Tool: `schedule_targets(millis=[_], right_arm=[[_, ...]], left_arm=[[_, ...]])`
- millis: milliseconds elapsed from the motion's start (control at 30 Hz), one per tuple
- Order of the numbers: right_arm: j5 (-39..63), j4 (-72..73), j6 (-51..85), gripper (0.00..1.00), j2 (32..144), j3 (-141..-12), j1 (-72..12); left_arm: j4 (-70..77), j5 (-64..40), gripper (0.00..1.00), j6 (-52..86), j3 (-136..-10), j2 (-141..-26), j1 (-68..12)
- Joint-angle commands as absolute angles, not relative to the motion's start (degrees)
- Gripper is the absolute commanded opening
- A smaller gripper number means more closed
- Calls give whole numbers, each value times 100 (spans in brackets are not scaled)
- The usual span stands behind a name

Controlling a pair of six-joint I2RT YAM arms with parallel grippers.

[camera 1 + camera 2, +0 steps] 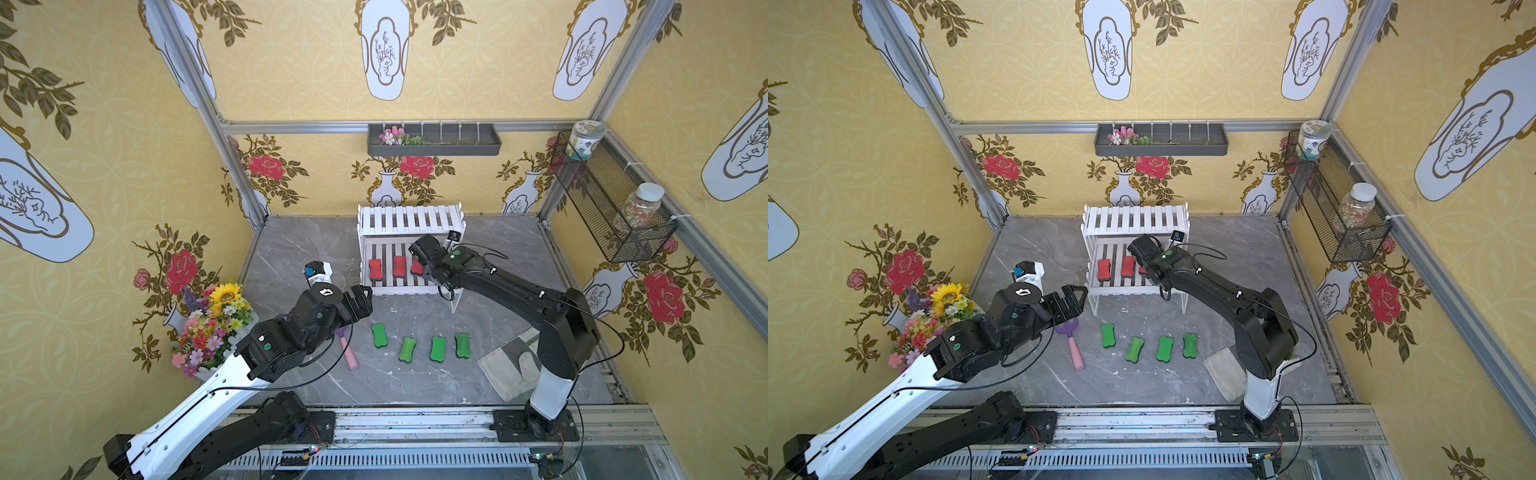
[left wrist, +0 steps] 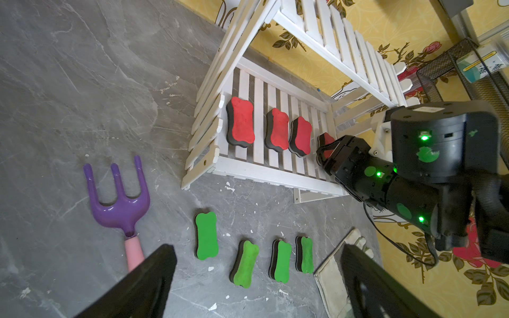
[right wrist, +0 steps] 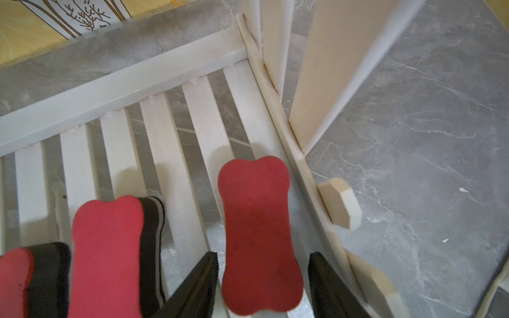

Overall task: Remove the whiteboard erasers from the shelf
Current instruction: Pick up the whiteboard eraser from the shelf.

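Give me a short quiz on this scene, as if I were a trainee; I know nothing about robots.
1. How many green erasers lie on the table?
2. True or false: the red erasers lie on the upper tier of the shelf.
3. Which has its fingers either side of the end red eraser? A. the left gripper B. the right gripper C. neither

Key
1. Four.
2. False: they lie on the lower tier.
3. B. The left gripper hangs open, holding nothing.
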State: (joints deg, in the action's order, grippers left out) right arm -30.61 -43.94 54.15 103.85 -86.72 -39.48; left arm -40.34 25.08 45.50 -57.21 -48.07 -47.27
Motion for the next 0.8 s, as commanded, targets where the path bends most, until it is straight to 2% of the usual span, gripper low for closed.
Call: schedule_targets(millis=[0,400,767], right_arm=[[-3005,-4336,5415,55,10433,-8668,-3937],[-2834,-3680,4851,42,10164,-8237,-3921],[-2179,-2105,3801,39,9232,-7299,-3954]], left_arm=[[-4056,2453,100,4553,-5724,-4799,-4718],[-4061,2417,100,4570,-5686,-4774,-4720],[-4087,2483,100,4597,-5615,-4707,-4715]])
